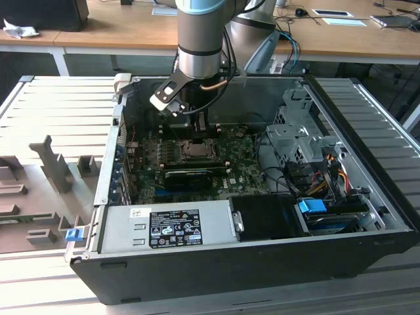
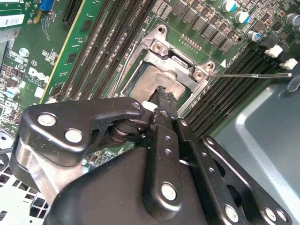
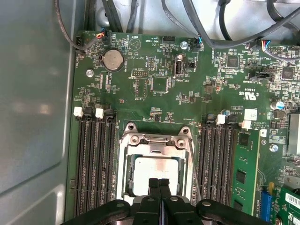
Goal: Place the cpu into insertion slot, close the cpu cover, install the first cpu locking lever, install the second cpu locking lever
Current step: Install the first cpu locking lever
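The cpu (image 3: 154,169) lies silver face up in the insertion slot (image 1: 197,149) on the green motherboard. The cpu cover (image 3: 154,140), a silver frame, lies down around the chip, and its window shows the metal face (image 2: 151,84). My gripper (image 3: 159,183) is shut with its black fingers pressed together and nothing between them. Its tip (image 2: 162,93) rests at the near edge of the chip's face. A thin metal locking lever (image 2: 253,75) sticks out sideways from the socket's corner, and the same kind of rod (image 3: 193,168) runs along one side of the frame. In the exterior view the gripper (image 1: 199,128) reaches down into the case above the socket.
Black memory slots (image 3: 93,164) flank the socket, with a green memory stick (image 3: 243,173) in one. The grey case wall (image 3: 33,117) stands close by. A black graphics card (image 1: 190,176), power supply (image 1: 170,226), drive cage (image 1: 295,138) and cables (image 1: 321,177) fill the case.
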Robot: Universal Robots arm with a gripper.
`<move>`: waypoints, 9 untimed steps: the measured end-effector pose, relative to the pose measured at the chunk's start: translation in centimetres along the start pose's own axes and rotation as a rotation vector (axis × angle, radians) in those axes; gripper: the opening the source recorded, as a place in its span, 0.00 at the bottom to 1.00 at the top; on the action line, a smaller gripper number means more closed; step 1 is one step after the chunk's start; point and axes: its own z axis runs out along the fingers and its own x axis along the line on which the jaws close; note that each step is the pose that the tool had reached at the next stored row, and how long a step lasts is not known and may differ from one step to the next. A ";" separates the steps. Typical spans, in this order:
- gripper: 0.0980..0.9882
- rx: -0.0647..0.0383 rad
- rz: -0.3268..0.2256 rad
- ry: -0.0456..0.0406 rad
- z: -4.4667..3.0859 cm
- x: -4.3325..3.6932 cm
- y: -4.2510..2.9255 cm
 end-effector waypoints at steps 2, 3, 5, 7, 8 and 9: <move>0.01 0.000 0.000 0.0000 -0.05 0.00 0.00; 0.01 0.000 0.000 0.0000 -0.09 0.00 0.00; 0.01 0.000 0.000 -0.0002 -0.16 0.00 0.00; 0.01 0.000 0.000 -0.0006 -0.23 0.00 0.01; 0.01 0.000 0.000 -0.0008 -0.26 0.00 0.01; 0.01 0.000 0.000 -0.0007 -0.29 0.00 0.01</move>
